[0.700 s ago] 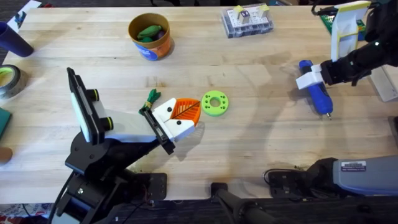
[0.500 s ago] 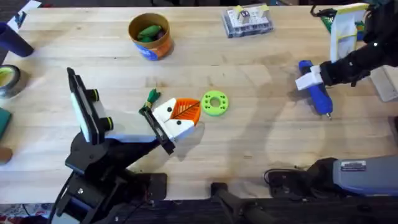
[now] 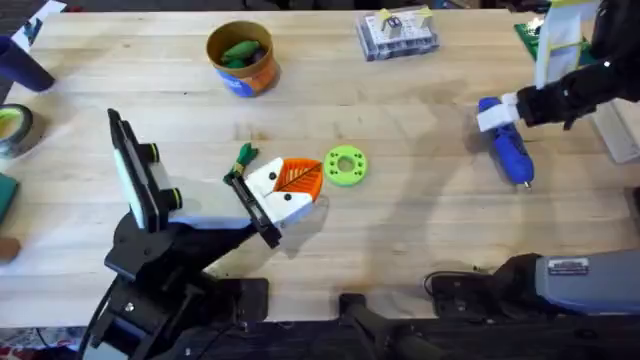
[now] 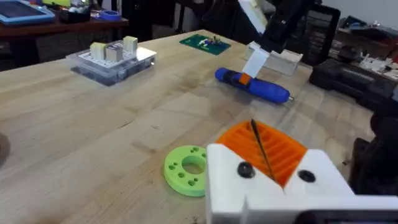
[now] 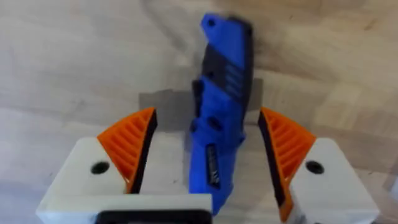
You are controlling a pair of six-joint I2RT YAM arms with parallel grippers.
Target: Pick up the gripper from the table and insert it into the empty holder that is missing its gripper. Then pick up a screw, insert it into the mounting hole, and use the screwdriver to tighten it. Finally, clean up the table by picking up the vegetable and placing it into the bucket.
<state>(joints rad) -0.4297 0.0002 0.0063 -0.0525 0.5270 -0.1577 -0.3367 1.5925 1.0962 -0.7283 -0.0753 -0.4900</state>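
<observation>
While the screwdriver [image 3: 512,150] lies on its side at the right of the overhead frame, on the counter [image 3: 420,230], the right gripper [image 3: 500,112] sits over its butt end with the orange pads spread wide on both sides of the blue body, released and not yet touching it. The bit points toward the lower right of that frame.

By its look the tool is a fat, rigid plastic cylinder, probably the heaviest thing here, and smooth enough to roll or twist between ribbed pads. The best hold is likely across the thick blue barrel near its middle, where the weight would balance; a grip far out at the butt would let the bit end droop.

At centre left of the overhead frame the left gripper [image 3: 290,185] hovers beside the green ring [image 3: 346,165], its jaws together on nothing I can see. A green vegetable [image 3: 244,155] lies just beside it, and the orange bucket [image 3: 241,58] stands upper left with green pieces already inside.
</observation>
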